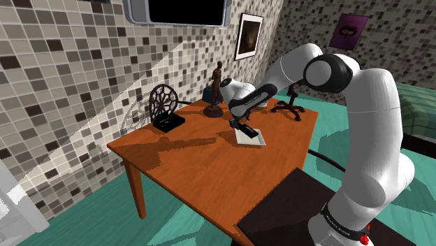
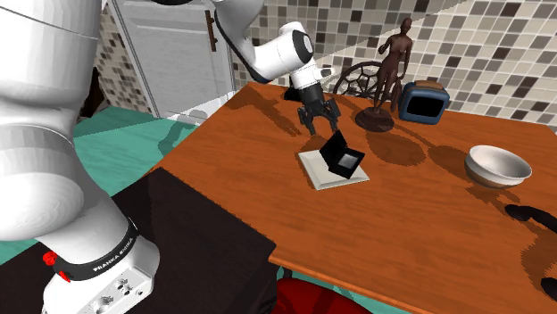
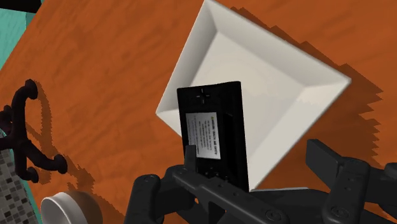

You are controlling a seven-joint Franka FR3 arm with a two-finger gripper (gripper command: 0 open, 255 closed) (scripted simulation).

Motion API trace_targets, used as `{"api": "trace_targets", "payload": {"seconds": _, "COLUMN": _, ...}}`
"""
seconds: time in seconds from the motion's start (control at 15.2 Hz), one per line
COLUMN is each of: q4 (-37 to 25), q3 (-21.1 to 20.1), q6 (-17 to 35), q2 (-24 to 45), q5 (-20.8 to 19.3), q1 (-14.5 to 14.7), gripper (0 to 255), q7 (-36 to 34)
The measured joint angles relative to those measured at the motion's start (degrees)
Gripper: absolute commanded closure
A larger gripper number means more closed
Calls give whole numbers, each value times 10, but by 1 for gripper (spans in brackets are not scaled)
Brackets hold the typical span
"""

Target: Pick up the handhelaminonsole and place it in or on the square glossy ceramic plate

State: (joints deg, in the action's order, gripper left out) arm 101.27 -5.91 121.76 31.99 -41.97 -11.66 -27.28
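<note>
The black handheld console [image 2: 342, 159] lies hinged open on the white square plate [image 2: 314, 171]; the gripper [image 2: 320, 125] hangs just beside it, jaws wide and empty; it looks light, rigid and probably slick; take it across its long edges.

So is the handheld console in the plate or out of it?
In it. The black handheld console rests on the white square plate, and the open gripper hangs apart from it, not touching.

A black band [image 2: 93, 265] round the arm's base read "FRANKA EMIKA". The white label [image 3: 212, 135] on the handheld console [image 3: 210, 102] bore print too small to read.
</note>
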Motion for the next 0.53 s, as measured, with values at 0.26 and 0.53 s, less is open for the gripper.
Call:
{"api": "trace_targets", "payload": {"seconds": 0.26, "q4": -6, "q3": -7, "q6": -21, "q2": -13, "q5": 9, "q1": 6, "gripper": 0, "q7": 4}}
{"api": "trace_targets", "payload": {"seconds": 0.53, "q4": -7, "q3": -7, "q6": -22, "q2": -13, "q5": 10, "q1": 7, "gripper": 0, "q7": 5}}
